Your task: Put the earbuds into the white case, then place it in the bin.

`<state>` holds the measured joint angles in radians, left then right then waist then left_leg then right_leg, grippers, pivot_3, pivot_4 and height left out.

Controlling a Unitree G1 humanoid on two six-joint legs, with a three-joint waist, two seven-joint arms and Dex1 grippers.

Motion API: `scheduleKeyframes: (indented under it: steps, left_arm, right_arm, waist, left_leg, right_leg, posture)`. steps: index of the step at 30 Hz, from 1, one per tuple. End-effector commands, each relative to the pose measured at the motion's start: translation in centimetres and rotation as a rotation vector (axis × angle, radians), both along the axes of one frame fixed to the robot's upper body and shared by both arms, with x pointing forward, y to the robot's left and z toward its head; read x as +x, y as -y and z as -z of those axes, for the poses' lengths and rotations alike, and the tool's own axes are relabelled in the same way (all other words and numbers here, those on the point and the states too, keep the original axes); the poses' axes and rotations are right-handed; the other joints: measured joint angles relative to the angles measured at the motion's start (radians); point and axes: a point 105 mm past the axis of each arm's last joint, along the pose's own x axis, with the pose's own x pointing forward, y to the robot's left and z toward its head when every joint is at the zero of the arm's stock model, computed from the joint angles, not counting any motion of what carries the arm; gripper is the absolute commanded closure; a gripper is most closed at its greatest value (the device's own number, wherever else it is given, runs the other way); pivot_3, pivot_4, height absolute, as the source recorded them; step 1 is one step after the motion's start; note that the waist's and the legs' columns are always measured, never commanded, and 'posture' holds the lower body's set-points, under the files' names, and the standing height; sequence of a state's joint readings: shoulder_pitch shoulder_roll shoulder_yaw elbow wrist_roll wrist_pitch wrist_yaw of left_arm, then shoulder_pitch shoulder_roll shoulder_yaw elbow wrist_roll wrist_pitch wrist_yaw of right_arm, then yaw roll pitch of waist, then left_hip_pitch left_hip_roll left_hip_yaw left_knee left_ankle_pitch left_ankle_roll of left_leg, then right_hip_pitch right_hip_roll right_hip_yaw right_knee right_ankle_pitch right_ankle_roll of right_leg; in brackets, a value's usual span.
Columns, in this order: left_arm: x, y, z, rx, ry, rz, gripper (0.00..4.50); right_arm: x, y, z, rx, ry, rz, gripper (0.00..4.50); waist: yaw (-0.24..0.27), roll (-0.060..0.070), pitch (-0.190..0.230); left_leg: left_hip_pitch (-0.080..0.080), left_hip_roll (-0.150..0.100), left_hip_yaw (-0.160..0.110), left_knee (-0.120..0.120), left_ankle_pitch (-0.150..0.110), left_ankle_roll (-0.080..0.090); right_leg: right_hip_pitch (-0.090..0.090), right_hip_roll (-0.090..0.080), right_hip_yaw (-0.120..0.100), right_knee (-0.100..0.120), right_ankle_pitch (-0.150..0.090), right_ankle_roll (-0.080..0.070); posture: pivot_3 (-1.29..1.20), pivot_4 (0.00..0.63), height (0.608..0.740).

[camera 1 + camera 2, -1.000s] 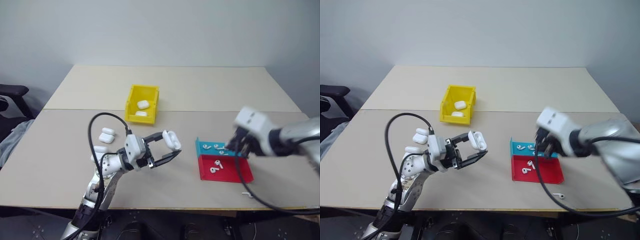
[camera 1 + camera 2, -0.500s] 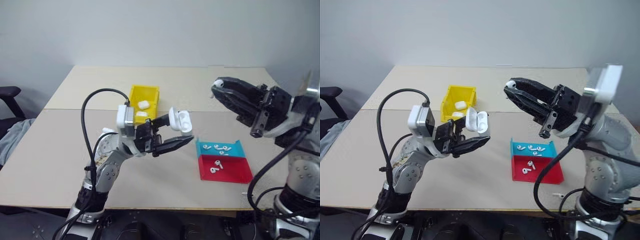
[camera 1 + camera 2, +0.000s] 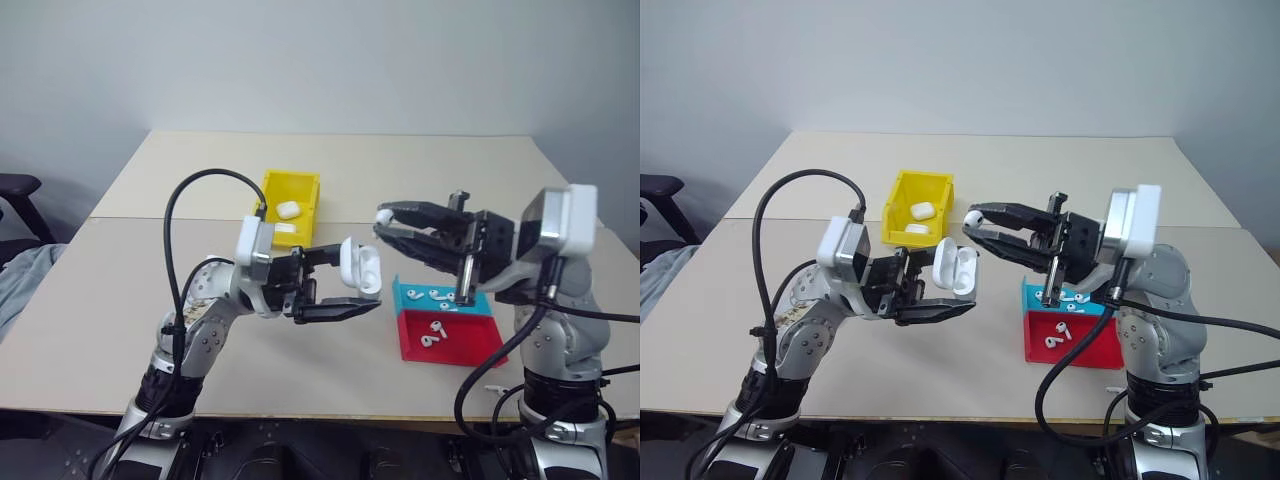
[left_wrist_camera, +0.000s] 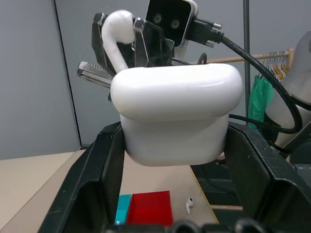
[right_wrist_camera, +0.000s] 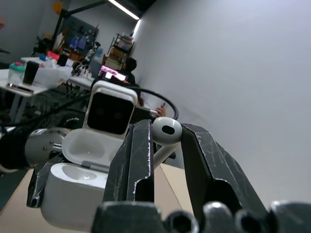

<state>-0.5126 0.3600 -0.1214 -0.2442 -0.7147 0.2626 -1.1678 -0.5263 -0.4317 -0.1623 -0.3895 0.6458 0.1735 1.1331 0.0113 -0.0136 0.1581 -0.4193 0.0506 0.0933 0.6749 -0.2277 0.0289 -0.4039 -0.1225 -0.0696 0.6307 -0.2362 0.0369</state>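
The left gripper (image 4: 172,160) is clamped on the white case (image 4: 175,114), one black finger pressed to each side. Just past the case, the right gripper (image 4: 121,36) pinches an earbud (image 4: 116,36), bulb up, stem hanging down to the case's rim. Far below on the tan table (image 4: 34,179) sit a red tray (image 4: 150,208), a blue tray (image 4: 122,208) touching it, and a lone earbud (image 4: 189,205) (just beside the red one)

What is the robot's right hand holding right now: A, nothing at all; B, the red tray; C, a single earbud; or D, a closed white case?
C: the right hand pinches one earbud at its fingertips, close to the open white case that the left hand holds up.
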Motion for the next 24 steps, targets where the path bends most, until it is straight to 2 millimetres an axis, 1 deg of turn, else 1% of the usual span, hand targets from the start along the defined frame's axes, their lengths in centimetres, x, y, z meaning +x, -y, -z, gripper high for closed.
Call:
scheduleKeyframes:
  steps: [1, 6, 24]
  left_arm:
    - [-0.2, 0.2, -0.7, -0.008, 0.052, -0.007, 1.72]
    - [0.0, 0.3, -0.2, 0.016, 0.053, -0.026, 1.72]
    - [-0.2, 0.4, -0.3, 0.0, 0.065, -0.017, 1.72]
  right_arm:
    - [-0.5, 0.1, -0.1, -0.033, 0.064, -0.011, 3.63]
    - [-0.5, 0.1, 0.5, -0.066, 0.064, -0.027, 3.63]
    - [0.5, 0.4, 2.1, -0.125, 0.07, 0.014, 3.63]
  waist:
    - [0.0, 0.0, 0.0]
    - [0.0, 0.0, 0.0]
    - [0.0, 0.0, 0.0]
  left_leg:
    - [0.0, 0.0, 0.0, 0.0, 0.0, 0.0]
    - [0.0, 0.0, 0.0, 0.0, 0.0, 0.0]
    - [0.0, 0.0, 0.001, 0.0, 0.0, 0.0]
  right_leg:
    - [0.0, 0.0, 0.0, 0.0, 0.0, 0.0]
    - [0.0, 0.0, 0.0, 0.0, 0.0, 0.0]
    - [0.0, 0.0, 0.0, 0.0, 0.0, 0.0]
  posture:
    - [0.0, 0.15, 0.74]
    - [0.0, 0.15, 0.74]
    - [0.0, 0.15, 0.74]
